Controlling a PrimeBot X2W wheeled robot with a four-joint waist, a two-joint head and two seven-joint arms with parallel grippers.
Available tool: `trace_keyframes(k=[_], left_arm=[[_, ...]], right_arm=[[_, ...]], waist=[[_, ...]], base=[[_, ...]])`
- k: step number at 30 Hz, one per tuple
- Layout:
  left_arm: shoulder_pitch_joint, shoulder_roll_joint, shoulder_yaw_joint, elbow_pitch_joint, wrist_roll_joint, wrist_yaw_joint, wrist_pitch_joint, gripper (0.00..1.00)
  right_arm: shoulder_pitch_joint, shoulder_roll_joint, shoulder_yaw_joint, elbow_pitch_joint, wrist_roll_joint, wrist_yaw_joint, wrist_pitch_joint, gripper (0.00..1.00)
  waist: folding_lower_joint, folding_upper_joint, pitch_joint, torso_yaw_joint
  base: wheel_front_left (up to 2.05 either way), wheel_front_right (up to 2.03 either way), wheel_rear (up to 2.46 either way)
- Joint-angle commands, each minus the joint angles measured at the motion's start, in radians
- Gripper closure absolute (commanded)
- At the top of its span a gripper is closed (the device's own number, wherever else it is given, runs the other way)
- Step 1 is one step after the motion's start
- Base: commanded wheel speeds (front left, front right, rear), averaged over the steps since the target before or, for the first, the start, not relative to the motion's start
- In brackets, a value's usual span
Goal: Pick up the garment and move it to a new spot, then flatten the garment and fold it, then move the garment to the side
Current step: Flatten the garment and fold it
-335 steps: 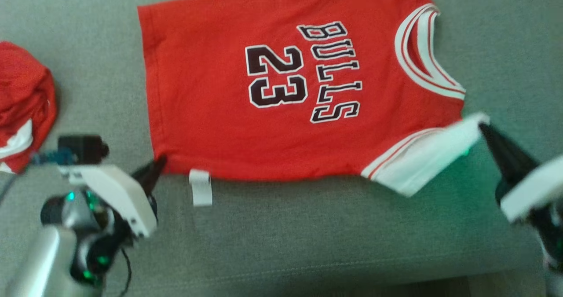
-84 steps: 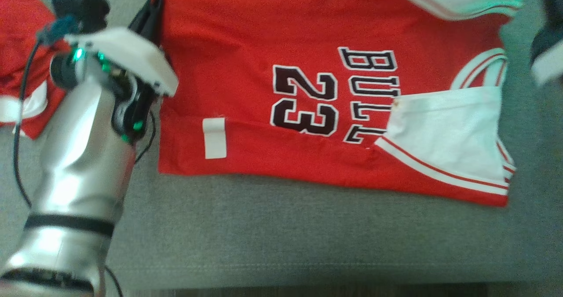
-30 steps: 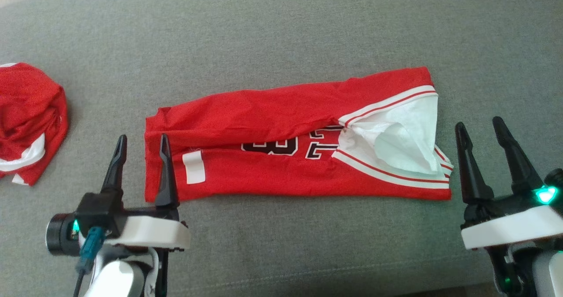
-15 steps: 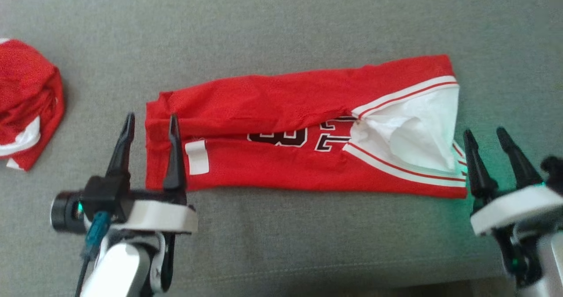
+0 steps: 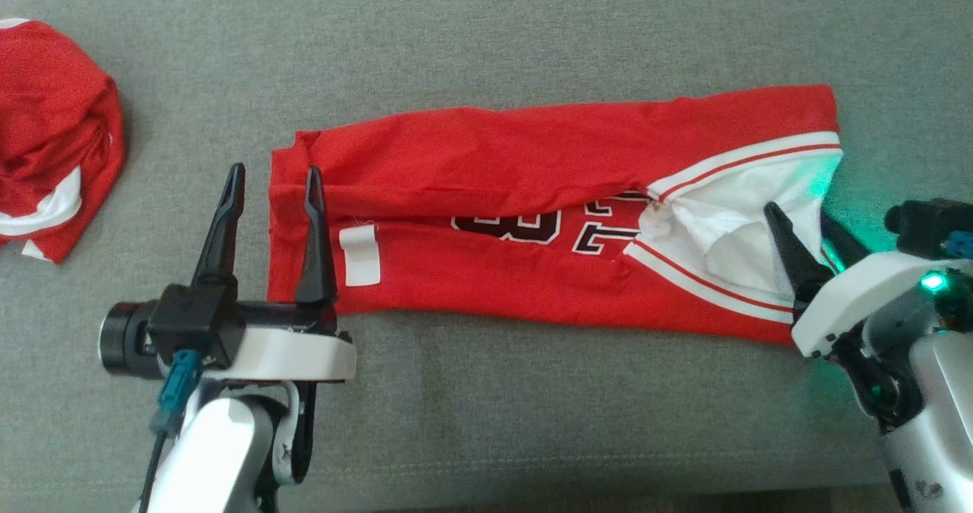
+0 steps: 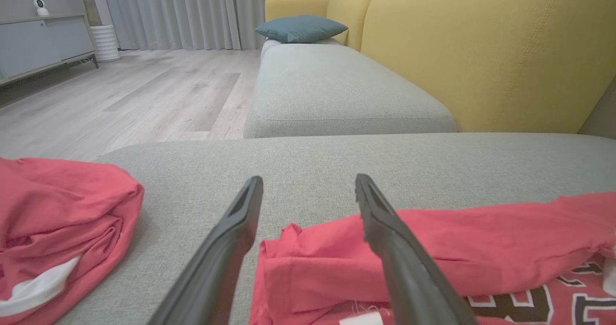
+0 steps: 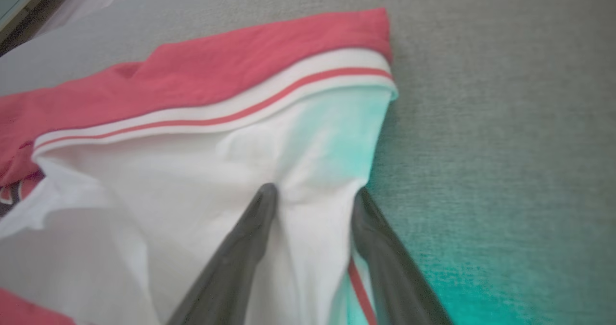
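Left fingers (image 5: pixel 315 239) stand wide astride the garment (image 5: pixel 532 300) at frame left; folds hide most lettering. White fabric bunches between the right fingers (image 7: pixel 240 248), perhaps gripped; I cannot tell.

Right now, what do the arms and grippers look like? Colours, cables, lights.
Both match. The left gripper and right gripper each have two long, dark, tapering fingers on a flat white housing, with a black camera block beside it and a silvery forearm behind. The left one has a teal connector with a dark cable. The right one shows a glowing green light.
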Motion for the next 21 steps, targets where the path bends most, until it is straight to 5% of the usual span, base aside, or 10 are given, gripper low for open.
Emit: trace_keyframes(k=[1, 7, 21], left_arm=[[-0.038, 0.011, 0.036, -0.028, 0.012, 0.003, -0.007, 0.00], [-0.033, 0.011, 0.040, -0.028, 0.009, 0.005, -0.012, 0.00], [-0.009, 0.018, 0.045, -0.023, -0.005, 0.007, -0.016, 0.00]], right_arm=[[0.025, -0.005, 0.055, -0.004, 0.023, -0.001, 0.040, 1.00], [0.049, -0.064, 0.042, -0.054, 0.069, -0.001, 0.057, 1.00], [0.120, -0.234, -0.195, -0.111, -0.025, -0.001, 0.039, 1.00]], waist=[[0.0000, -0.0001, -0.003, -0.001], [0.0000, -0.0001, -0.021, -0.011], [0.0000, -0.0001, -0.099, -0.025]], base=[[0.00, 0.00, 0.00], [0.00, 0.00, 0.00], [0.00, 0.00, 0.00]])
